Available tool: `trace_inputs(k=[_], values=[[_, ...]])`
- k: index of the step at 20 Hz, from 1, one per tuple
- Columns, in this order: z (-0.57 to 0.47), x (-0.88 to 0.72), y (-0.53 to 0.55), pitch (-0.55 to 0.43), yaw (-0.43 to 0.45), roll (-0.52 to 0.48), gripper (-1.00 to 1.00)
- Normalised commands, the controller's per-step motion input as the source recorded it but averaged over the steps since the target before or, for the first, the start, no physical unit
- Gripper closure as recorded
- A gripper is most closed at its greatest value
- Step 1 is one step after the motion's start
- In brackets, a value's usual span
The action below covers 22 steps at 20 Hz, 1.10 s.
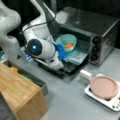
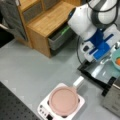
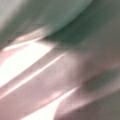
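A teal bowl point(image 1: 66, 41) with an orange piece point(image 1: 68, 45) in it sits on the tray inside an open toaster oven point(image 1: 100, 30). My gripper point(image 1: 61, 52), with blue fingers, is at the bowl's left rim, just above the lowered oven door point(image 1: 71, 68). In a front view the gripper point(image 2: 105, 51) reaches toward the bowl point(image 2: 116, 58) at the right edge. The wrist view is very close: the teal bowl wall point(image 3: 57, 15) fills the top and shiny metal point(image 3: 50, 75) lies below. No fingers show there.
A pink pan point(image 1: 103, 86) rests on a white hotplate point(image 1: 112, 103) in front of the oven, also in a front view as the pan point(image 2: 63, 100). A wooden cabinet point(image 1: 20, 92) with an open grey drawer point(image 2: 60, 37) stands beside the arm.
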Motion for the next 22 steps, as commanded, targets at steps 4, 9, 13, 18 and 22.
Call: trace_inputs(k=[4,9,13,18,22], values=[[0.0,0.09,-0.01,-0.051,0.123,-0.085,-1.0],[0.05,0.12,-0.03,-0.042,0.113,-0.132,-1.0],[0.1,0.1,-0.07,-0.027,0.094,-0.231,-1.0],[0.18,0.07,-0.1,-0.011,0.051,-0.317,-1.0],[0.11,0.03,-0.04,-0.024,0.059,-0.221,-1.0]])
